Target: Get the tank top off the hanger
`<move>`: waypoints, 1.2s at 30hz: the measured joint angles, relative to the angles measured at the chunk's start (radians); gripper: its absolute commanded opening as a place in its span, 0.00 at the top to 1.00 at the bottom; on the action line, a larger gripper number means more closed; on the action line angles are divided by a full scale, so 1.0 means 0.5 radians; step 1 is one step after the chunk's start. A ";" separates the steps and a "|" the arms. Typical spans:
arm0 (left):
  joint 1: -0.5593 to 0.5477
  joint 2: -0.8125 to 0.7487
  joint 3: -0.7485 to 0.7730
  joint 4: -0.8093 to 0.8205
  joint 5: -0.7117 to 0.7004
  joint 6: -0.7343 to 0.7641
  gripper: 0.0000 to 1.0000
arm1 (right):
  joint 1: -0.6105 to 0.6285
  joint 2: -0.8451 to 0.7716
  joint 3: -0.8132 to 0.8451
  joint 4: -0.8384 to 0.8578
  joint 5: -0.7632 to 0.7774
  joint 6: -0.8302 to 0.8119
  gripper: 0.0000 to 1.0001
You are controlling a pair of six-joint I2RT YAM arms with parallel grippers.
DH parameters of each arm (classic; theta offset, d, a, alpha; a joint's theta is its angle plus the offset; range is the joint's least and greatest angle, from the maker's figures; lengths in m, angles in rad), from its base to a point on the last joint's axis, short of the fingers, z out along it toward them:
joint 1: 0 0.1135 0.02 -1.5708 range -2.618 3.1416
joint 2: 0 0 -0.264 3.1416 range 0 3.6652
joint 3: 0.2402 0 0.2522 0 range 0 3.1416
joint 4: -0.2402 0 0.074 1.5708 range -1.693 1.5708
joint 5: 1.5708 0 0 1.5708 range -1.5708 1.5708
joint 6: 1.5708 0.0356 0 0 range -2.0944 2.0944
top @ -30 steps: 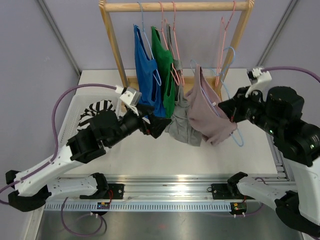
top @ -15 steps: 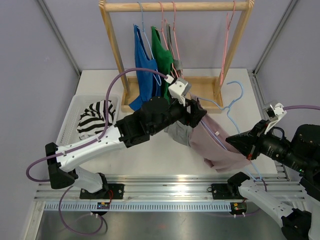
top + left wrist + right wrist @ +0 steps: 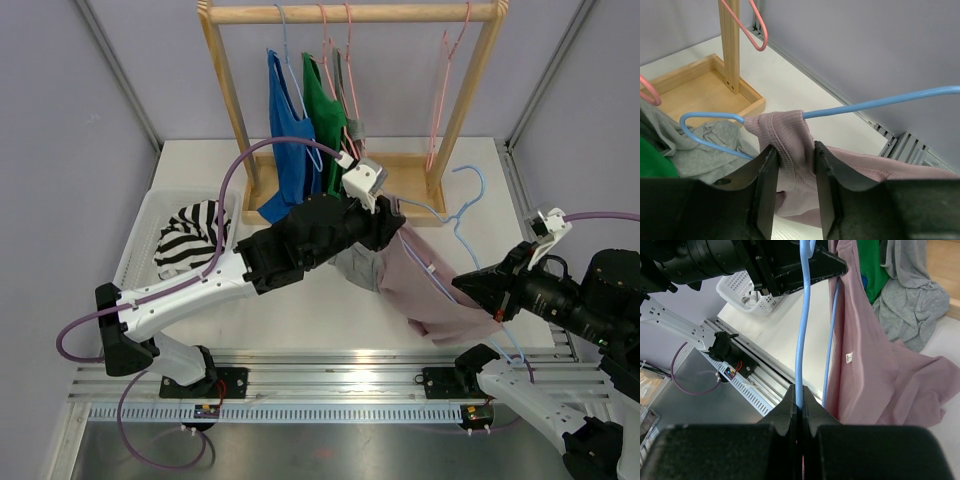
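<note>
Tank top [image 3: 440, 310] on one blue hanger [image 3: 880, 103]

Basket [image 3: 140, 235] left of rack [image 3: 400, 12], tank top [image 3: 450, 315] before it

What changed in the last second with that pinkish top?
The right gripper, clamped on the blue hanger, pulled it and the mauve tank top away from the rack, toward the near right. The left gripper swung across from the left and closed on the top's strap. The blue top, green top and striped garment in the basket stayed put.
</note>
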 measured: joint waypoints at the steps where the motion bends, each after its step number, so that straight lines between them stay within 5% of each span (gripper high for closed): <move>1: 0.001 0.000 0.002 -0.012 -0.005 0.010 0.46 | 0.000 0.001 0.000 0.000 0.001 -0.001 1.00; 2: 0.000 0.000 0.002 -0.022 -0.008 0.018 0.37 | 0.000 0.002 0.001 0.000 0.002 -0.002 1.00; 11: 0.000 -0.008 -0.001 -0.035 0.021 0.031 0.33 | 0.000 0.040 0.002 0.000 0.060 -0.022 1.00; 17: 0.000 -0.036 -0.004 -0.036 0.037 0.058 0.60 | 0.000 0.042 0.006 0.001 0.109 -0.026 1.00; 25: 0.000 -0.034 -0.004 -0.053 0.039 0.084 0.43 | 0.000 0.047 0.013 0.002 0.102 -0.030 1.00; 28: 0.000 -0.029 0.002 -0.068 0.037 0.083 0.64 | 0.000 0.047 0.013 0.001 0.087 -0.031 1.00; 32: 0.000 -0.006 0.018 -0.072 0.020 0.101 0.67 | 0.000 0.047 0.013 0.001 0.067 -0.031 1.00; 36: 0.000 -0.002 0.018 -0.074 0.002 0.108 0.82 | 0.000 0.047 0.013 0.001 0.052 -0.033 1.00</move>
